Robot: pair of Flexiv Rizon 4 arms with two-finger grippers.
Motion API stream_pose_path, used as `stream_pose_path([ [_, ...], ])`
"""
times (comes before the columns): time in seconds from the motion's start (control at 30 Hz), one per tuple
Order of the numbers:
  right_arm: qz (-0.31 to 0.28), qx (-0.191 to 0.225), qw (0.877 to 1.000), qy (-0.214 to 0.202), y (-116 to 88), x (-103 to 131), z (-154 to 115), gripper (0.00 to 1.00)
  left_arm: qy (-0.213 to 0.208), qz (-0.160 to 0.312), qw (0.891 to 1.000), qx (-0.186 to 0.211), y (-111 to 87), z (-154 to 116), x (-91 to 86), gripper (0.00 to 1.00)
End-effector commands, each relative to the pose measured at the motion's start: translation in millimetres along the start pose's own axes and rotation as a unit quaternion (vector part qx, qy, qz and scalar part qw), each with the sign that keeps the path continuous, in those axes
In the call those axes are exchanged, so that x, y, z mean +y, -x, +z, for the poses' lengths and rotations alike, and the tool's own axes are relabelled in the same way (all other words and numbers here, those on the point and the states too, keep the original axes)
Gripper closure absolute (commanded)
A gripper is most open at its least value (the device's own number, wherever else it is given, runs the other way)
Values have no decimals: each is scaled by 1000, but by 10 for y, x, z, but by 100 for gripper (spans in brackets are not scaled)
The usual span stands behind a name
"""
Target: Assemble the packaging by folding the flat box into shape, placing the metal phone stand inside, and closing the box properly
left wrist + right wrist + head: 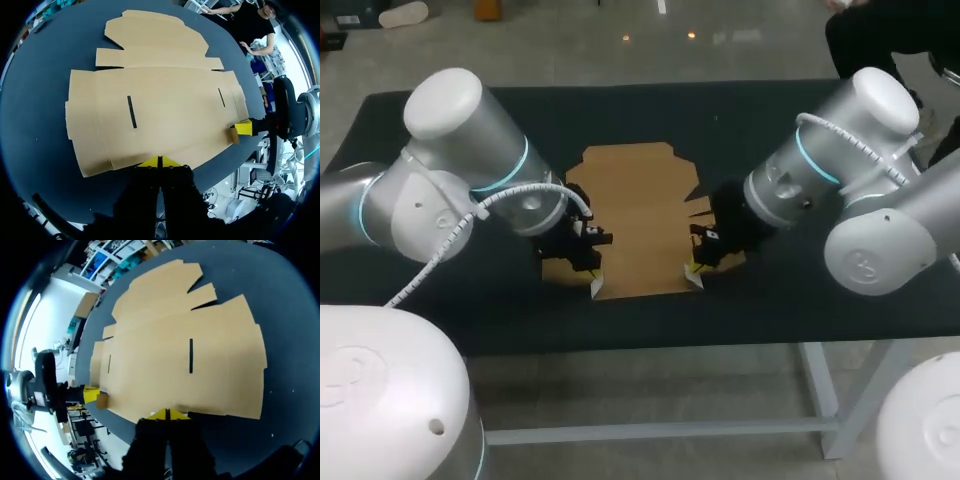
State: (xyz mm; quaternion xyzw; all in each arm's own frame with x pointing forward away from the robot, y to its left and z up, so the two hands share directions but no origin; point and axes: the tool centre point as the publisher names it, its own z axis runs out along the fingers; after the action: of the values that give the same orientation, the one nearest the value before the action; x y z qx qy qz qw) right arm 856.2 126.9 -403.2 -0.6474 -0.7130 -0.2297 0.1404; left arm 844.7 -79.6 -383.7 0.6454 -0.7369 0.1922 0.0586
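Note:
The flat brown cardboard box (640, 215) lies unfolded on the black table (440, 110), with two dark slits in its main panel (160, 105) (185, 355). My left gripper (595, 286) is shut, its yellow tips (159, 161) together and touching the sheet's near edge at its left corner. My right gripper (693, 279) is shut too, its tips (167, 414) against the near edge at the right corner. A small tab (233, 135) stands bent up beside the right gripper's tip (243, 127). A similar tab (102, 401) stands by the left one (91, 394). No metal phone stand is in view.
The black table top stretches well beyond the cardboard on all sides. Its front edge (650, 345) runs a little nearer me than both grippers. My two arms flank the sheet from left and right.

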Motion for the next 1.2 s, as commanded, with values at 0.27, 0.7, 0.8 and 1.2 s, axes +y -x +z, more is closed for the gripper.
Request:
stream_pose_path([
  [0.27, -6, 54, 998, -23, 40, 76, -249, 100, -14, -2, 1000, 11, 86, -309, 16, 100],
  [0.7, 3, 87, 996, -5, 127, 124, -483, 100, -29, -7, 999, 24, 151, -525, -36, 100],
  [0.8, 3, 96, 995, -4, 152, 134, -538, 100, -30, -7, 999, 30, 174, -585, -56, 100],
  [1.2, 3, 118, 993, -12, 261, 280, -791, 100, -19, 0, 998, 65, 295, -804, -166, 100],
])
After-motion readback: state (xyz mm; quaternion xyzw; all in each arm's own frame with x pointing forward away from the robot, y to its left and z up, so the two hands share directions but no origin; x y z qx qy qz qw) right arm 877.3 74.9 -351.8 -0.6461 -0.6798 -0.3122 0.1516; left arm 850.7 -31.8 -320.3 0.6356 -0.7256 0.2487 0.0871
